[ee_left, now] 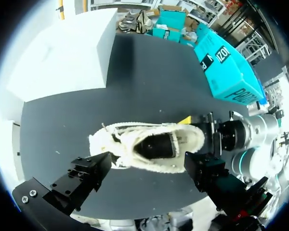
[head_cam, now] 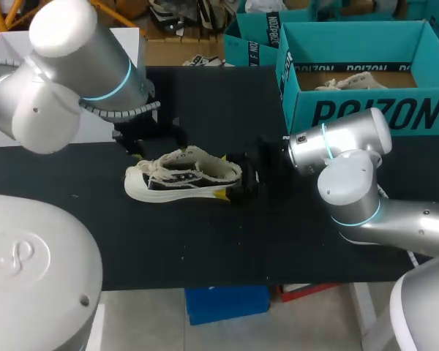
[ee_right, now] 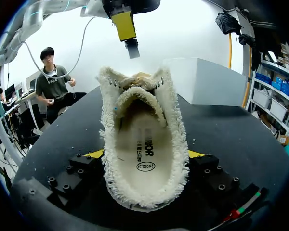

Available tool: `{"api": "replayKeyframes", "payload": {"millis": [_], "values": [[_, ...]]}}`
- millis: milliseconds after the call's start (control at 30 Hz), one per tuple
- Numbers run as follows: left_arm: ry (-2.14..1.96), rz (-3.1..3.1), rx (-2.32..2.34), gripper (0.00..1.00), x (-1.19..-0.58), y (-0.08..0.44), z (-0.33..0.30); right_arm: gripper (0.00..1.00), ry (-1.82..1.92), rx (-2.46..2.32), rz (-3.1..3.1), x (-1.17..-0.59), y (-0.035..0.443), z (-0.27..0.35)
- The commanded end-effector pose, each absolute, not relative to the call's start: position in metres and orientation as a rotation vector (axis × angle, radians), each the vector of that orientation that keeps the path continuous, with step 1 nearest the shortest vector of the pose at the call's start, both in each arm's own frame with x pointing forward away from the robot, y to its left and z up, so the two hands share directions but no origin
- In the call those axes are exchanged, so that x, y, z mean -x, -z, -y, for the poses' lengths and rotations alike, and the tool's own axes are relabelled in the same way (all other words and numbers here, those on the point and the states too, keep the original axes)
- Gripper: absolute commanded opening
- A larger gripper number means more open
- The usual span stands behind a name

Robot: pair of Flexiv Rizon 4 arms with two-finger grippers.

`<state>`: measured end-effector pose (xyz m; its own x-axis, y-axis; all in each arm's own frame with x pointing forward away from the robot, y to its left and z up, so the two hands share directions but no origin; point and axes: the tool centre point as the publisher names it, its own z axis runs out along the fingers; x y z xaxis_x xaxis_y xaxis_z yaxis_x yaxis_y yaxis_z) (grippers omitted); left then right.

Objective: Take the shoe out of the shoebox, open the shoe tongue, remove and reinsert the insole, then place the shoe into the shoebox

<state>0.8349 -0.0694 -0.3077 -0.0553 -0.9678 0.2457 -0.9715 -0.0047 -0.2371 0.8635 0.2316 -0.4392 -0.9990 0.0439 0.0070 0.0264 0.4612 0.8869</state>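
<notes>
our shoe point(head_cam: 181, 175) stands on its sole mid-frame on the black table point(head_cam: 205, 248), toe pointing left. our right gripper point(ee_right: 144, 155) clasps the heel from both sides. our left gripper point(ee_left: 148, 162) hangs over the shoe's opening, fingers spread wide, holding nothing. the shoebox point(head_cam: 366, 110) sits upper right.

You had a black table point(head_cam: 205, 248) in front of you, matte and dark right out to its edges. Three things lay on it. The shoe point(head_cam: 183, 175) stood on its sole near the middle, with its toe toward your left and its heel toward your right. The open teal shoebox point(head_cam: 366, 113) sat at the far right corner, well apart from the shoe. A white box point(ee_left: 62, 53) sat at the far left corner, also well apart from the shoe, with bare table between them.
</notes>
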Motion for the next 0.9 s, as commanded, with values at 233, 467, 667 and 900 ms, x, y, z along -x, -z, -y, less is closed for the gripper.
{"api": "replayKeyframes", "payload": {"millis": [233, 467, 667, 900], "values": [[-0.283, 2.382, -2.164, 1.00, -0.852, 0.327, 0.109, 0.00, -1.619, -0.067, -2.671, -0.865, 0.442, -0.234], [-0.025, 2.576, -2.233, 1.00, -0.867, 0.346, 0.130, 0.00, -1.619, -0.067, -2.671, -0.865, 0.442, -0.234], [0.153, 2.645, -2.257, 1.00, -0.869, 0.352, 0.141, 0.00, -1.619, -0.067, -2.671, -0.865, 0.442, -0.234], [0.366, 2.666, -2.326, 1.00, -0.868, 0.356, 0.141, 0.00, -1.619, -0.067, -2.671, -0.865, 0.442, -0.234]]}}
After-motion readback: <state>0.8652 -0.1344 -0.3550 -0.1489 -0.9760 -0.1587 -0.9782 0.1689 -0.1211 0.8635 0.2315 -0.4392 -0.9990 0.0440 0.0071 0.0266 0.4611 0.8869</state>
